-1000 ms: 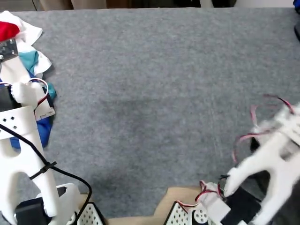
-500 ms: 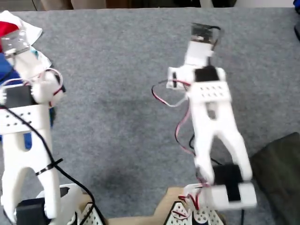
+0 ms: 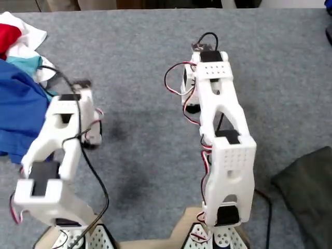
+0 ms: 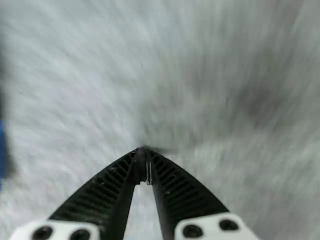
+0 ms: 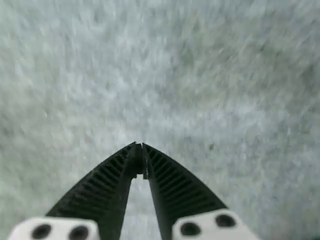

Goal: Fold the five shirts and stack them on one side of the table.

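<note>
Shirts are my worry, starting nearest with the dark shirt (image 3: 306, 192), crumpled at the right edge of the grey felt table (image 3: 140, 62) and well apart from the others. Both arms hang over bare felt. The left gripper (image 4: 143, 156) has its jaws pressed together on nothing, and so does the right gripper (image 5: 139, 152). Farther off on the left, the blue shirt (image 3: 18, 114) lies bunched just beside the left arm and overlaps the teal shirt (image 3: 32, 65). The red and the white shirt (image 3: 15, 31) sit at the far corner. I reckon a pinch into that heap could drag two garments at once. The blue one runs out of my view, so a blind tug might pull it off the table.
</note>
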Tool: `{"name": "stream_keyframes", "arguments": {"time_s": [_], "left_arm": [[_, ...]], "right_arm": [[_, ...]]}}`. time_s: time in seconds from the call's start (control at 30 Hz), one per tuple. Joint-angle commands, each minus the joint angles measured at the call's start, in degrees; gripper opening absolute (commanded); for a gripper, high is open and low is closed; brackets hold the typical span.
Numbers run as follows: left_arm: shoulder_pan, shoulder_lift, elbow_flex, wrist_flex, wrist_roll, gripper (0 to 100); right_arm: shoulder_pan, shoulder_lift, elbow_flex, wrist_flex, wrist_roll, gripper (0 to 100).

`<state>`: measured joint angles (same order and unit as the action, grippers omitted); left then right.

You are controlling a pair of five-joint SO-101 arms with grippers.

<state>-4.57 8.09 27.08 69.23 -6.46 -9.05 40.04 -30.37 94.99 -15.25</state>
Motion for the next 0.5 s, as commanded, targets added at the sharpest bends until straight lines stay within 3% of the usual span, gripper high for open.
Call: {"name": "stream_keyframes", "arguments": {"time_s": [0.0, 0.2, 0.47], "left_arm": [[1.67, 6.11, -5.71, 8.97, -2.73, 2], [1.05, 14.11, -7.30, 12.31, -2.81, 2], [1.05, 14.02, 0.70, 8.26, -2.90, 2]], "right_arm": [[-1.36, 1.89, -6.99, 7.30, 0.88, 0.5], [-1.54, 2.15, 0.31, 7.30, 0.88, 0.5], [-3.74, -2.51, 16.48, 7.21, 1.76, 0.5]]}}
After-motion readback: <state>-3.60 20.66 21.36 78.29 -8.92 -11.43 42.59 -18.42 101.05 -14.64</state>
